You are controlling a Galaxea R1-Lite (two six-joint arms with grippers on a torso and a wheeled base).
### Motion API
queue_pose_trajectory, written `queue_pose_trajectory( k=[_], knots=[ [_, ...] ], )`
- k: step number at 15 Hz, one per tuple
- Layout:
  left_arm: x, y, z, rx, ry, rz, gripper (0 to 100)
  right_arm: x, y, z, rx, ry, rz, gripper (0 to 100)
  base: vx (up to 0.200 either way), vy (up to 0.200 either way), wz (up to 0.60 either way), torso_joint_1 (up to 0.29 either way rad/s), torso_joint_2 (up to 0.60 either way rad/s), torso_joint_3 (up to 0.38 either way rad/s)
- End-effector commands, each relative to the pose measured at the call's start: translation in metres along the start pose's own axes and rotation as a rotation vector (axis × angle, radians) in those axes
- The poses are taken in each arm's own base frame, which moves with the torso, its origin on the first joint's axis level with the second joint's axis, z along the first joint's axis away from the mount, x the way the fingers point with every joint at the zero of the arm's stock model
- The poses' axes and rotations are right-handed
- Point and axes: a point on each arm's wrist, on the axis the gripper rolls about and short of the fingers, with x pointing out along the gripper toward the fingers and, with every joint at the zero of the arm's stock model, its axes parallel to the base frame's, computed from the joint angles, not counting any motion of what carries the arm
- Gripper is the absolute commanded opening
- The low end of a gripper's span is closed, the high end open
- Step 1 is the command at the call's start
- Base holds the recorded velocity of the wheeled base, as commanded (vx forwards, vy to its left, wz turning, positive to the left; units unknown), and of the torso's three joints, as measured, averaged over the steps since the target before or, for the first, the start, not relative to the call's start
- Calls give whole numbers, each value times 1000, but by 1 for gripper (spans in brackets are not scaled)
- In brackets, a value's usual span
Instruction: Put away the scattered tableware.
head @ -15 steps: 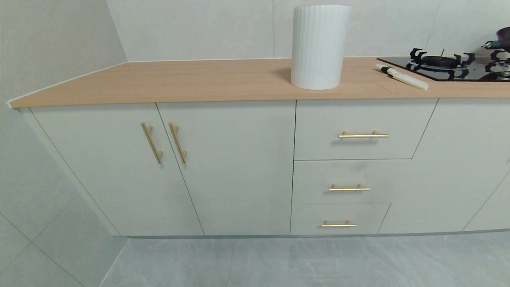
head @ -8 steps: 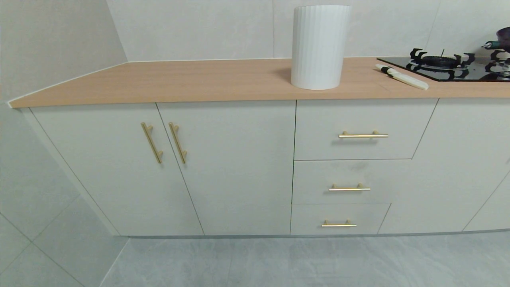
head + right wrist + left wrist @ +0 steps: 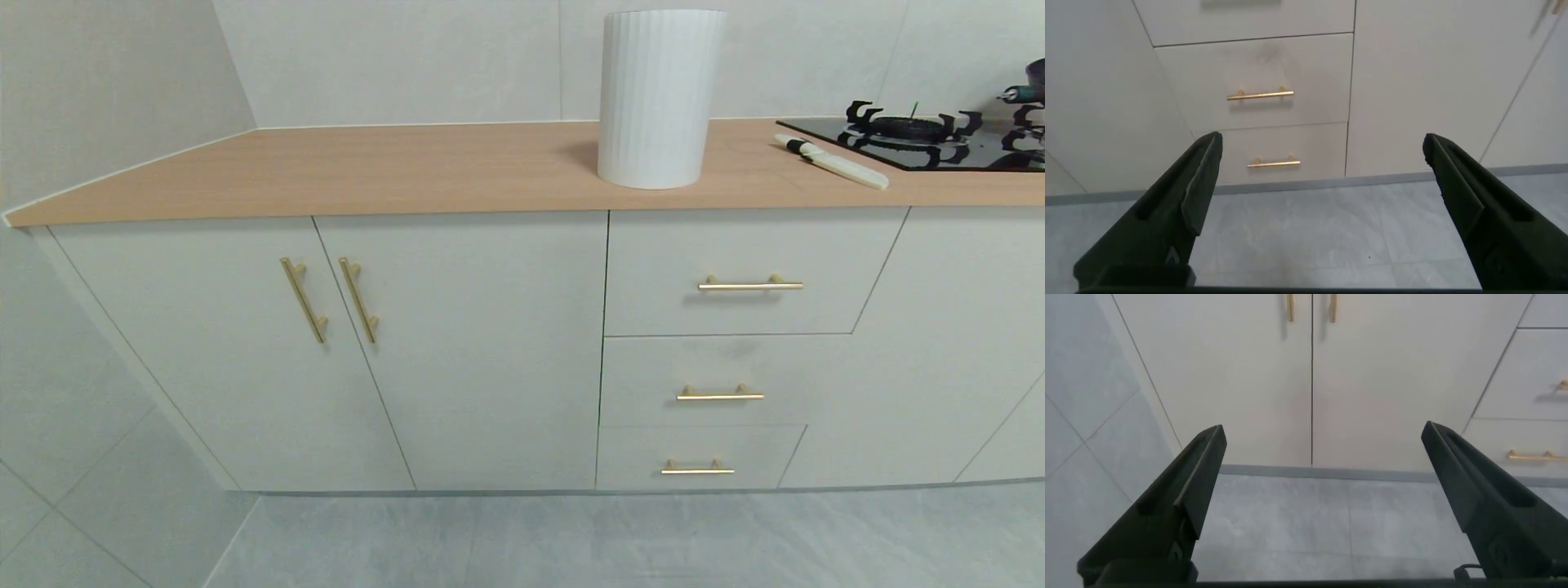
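Since the earlier frame my whole body has moved forward a little; everything on the counter (image 3: 367, 167) sits where it did. The knife (image 3: 831, 161) lies flat on the right part of the counter, just beside the near-left corner of the hob (image 3: 931, 139). Its long axis runs diagonally: the end with the dark band points far-left, and the longer pale end points near-right, stopping close to the counter's front edge. A white ribbed container (image 3: 660, 98) stands upright to the knife's left, with a bare strip of counter between them, and wide open counter stretches left of it to the corner.

Down low, I see my left fingers (image 3: 1180, 502) spread wide over the floor (image 3: 1315, 514), facing the cabinet doors (image 3: 1372, 376). My right fingers (image 3: 1180, 200) are spread just as wide, holding nothing, facing the lower drawers (image 3: 1261, 77).
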Motion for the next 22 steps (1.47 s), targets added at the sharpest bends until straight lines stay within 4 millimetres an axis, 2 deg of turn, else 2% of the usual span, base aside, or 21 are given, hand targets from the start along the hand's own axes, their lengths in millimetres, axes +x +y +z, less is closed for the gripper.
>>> queue_pose_trajectory(
  k=[1, 17, 22],
  knots=[
    [0, 0, 0, -1, 0, 1, 100, 0, 0, 0, -1, 3, 0, 100, 200, 0, 0, 17, 2, -2],
    [0, 0, 0, -2, 0, 1, 100, 0, 0, 0, 3, 3, 0, 100, 200, 0, 0, 2, 3, 3],
    [0, 0, 0, -2, 0, 1, 100, 0, 0, 0, 3, 1, 0, 100, 0, 0, 0, 0, 0, 0]
  ],
)
